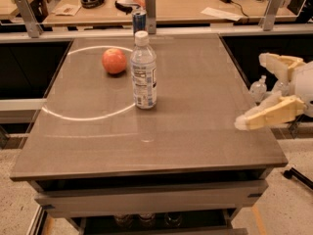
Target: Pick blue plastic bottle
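The blue plastic bottle (144, 75) stands upright near the middle of the brown table (195, 131). It is clear, with a white cap and a white-and-blue label. My gripper (250, 91) is at the right edge of the table, well to the right of the bottle and apart from it. Its two cream fingers are spread open and hold nothing. The lower finger (266, 115) reaches over the table's right edge.
A red apple (114, 61) lies just left of the bottle, slightly behind it. A short blue can (139, 20) stands at the table's back edge behind the bottle. A desk with headphones and papers runs along the back. More bottles (257, 88) sit off the table's right side.
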`<state>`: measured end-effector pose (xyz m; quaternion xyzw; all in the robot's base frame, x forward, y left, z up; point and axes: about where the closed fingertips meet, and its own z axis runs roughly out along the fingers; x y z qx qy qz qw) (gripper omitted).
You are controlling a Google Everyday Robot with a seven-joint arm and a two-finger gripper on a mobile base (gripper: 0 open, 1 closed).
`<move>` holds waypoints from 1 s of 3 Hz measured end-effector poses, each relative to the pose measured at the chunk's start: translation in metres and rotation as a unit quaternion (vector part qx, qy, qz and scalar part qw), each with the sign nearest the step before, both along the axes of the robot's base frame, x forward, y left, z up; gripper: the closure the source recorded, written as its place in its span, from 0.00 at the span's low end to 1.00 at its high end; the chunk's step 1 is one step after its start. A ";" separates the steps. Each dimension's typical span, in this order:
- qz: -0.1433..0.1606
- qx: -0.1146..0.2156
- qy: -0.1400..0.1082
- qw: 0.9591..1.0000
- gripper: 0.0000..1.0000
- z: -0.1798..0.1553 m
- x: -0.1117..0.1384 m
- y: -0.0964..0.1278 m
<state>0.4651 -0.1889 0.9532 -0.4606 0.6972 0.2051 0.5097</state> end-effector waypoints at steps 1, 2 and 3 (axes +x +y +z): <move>-0.017 0.013 -0.004 1.000 0.00 -0.015 0.020 0.023; -0.016 0.033 -0.019 0.999 0.00 -0.020 0.040 0.048; 0.007 0.058 -0.025 0.998 0.00 -0.022 0.053 0.077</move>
